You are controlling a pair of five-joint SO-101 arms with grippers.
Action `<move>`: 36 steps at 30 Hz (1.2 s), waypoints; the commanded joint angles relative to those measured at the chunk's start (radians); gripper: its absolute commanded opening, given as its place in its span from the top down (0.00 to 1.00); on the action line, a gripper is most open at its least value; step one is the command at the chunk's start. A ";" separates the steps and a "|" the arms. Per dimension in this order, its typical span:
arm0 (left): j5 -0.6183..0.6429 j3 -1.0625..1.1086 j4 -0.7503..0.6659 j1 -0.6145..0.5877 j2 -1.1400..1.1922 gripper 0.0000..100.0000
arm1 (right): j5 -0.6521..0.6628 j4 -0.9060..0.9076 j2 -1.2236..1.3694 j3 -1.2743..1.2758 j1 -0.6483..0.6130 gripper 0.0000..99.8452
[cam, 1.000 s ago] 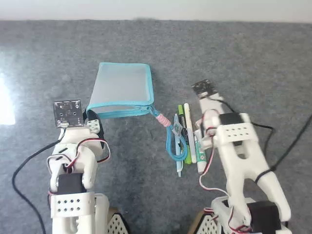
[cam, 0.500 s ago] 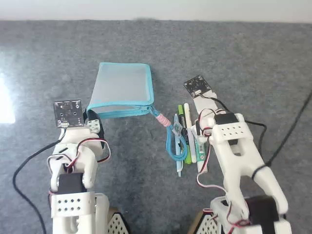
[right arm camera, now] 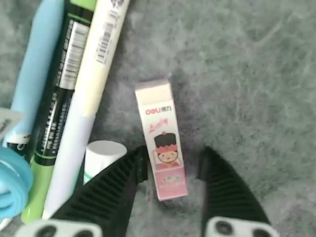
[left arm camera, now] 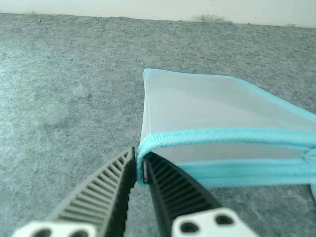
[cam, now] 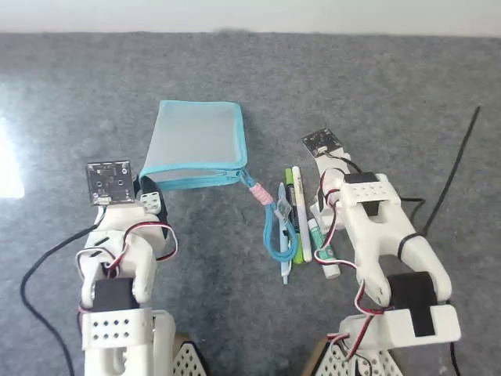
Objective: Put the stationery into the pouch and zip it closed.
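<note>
Left wrist view shows the left gripper [left arm camera: 138, 160] clenched on a corner of the pouch [left arm camera: 212, 108], its ribbed jaws pinching the teal edge binding. The pouch stretches away ahead of the jaws. I cannot tell whether its zip is open.

Between the two arms the stationery lies in a row: the pouch's blue strap loop [cam: 275, 231], then a blue pen [right arm camera: 34, 74], a green marker [right arm camera: 61, 89] and a white pen [right arm camera: 94, 74], packed side by side. A white cap [right arm camera: 101, 153] sits just beside one finger of the right gripper [right arm camera: 174, 158]. That gripper is closing, its jaws spread on either side of the eraser [right arm camera: 160, 133], which lies lengthwise between them.

The eraser looks like the first pick. It would go best with the jaws lowered squarely over the sleeve and closed across its narrow width. The finger near the white cap should stay clear so the cap is not dragged.

The eraser's pink sleeve carries a cartoon figure in a tall black hat and short print. The marker and white pen bear barcodes and fine text.
</note>
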 commanded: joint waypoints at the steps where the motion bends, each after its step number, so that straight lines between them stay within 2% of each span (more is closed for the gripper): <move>1: 0.012 -0.058 -0.009 -0.002 -0.014 0.99 | -0.002 0.027 -0.013 -0.044 0.004 0.96; 2: 0.012 -0.058 -0.009 -0.002 -0.014 0.99 | -0.017 0.045 -0.016 -0.051 0.018 0.99; 6: 0.015 -0.058 -0.017 0.002 -0.014 0.99 | -0.032 0.165 -0.107 -0.100 0.079 0.99; 10: 0.014 -0.036 -0.021 0.063 -0.020 0.99 | -0.032 0.232 -0.302 -0.081 0.094 0.99; 13: 0.012 -0.005 -0.063 0.124 -0.020 0.99 | -0.029 0.311 -0.470 -0.058 0.031 0.99; 19: 0.012 0.044 -0.127 0.258 -0.014 0.99 | -0.015 0.472 -0.754 -0.049 -0.217 0.99; 22: 0.012 0.071 -0.161 0.307 -0.014 0.99 | 0.003 0.495 -0.842 -0.049 -0.282 0.99; 30: 0.011 0.088 -0.175 0.385 -0.012 0.99 | 0.035 0.526 -0.857 -0.046 -0.430 0.99; 36: 0.011 0.088 -0.175 0.390 -0.012 0.99 | 0.034 0.522 -0.782 -0.066 -0.458 0.99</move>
